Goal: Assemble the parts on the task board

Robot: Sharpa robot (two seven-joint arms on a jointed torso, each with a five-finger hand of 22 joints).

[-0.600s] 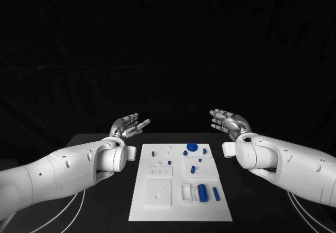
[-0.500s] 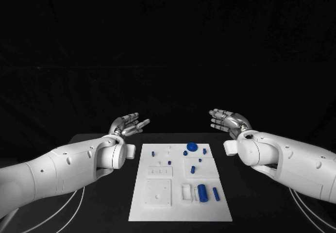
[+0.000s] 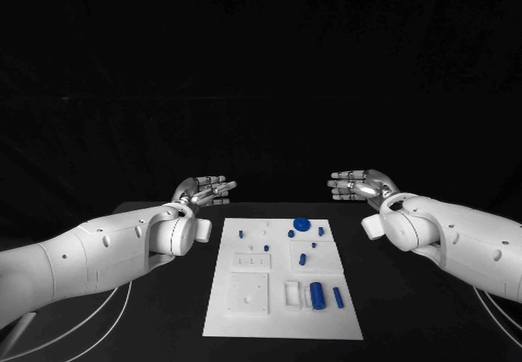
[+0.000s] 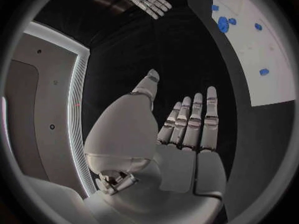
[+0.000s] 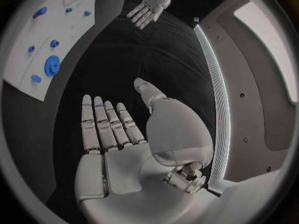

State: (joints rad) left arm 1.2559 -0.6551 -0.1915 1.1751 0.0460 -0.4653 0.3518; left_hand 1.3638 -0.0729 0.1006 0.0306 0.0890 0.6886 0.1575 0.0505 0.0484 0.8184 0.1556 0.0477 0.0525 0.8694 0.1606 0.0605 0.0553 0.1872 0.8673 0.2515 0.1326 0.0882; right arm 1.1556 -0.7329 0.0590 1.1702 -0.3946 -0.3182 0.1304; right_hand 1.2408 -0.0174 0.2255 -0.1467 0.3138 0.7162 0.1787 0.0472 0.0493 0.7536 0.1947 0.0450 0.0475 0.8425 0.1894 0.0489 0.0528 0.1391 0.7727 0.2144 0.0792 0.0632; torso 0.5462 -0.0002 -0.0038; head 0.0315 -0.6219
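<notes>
Both hands are turning inward since the earlier frame, fingertips now pointing toward each other beyond the far end of the task board [image 3: 245, 320]. Left hand [image 3: 207, 189] and right hand [image 3: 361, 184] are hovering with fingers apart, holding nothing. Blue parts [image 3: 317, 295] are lying loose on the white plate mid-table, so assembly is seemingly not yet starting.

The task board [image 4: 261, 45] is cut off at the left wrist view's circle rim.
</notes>
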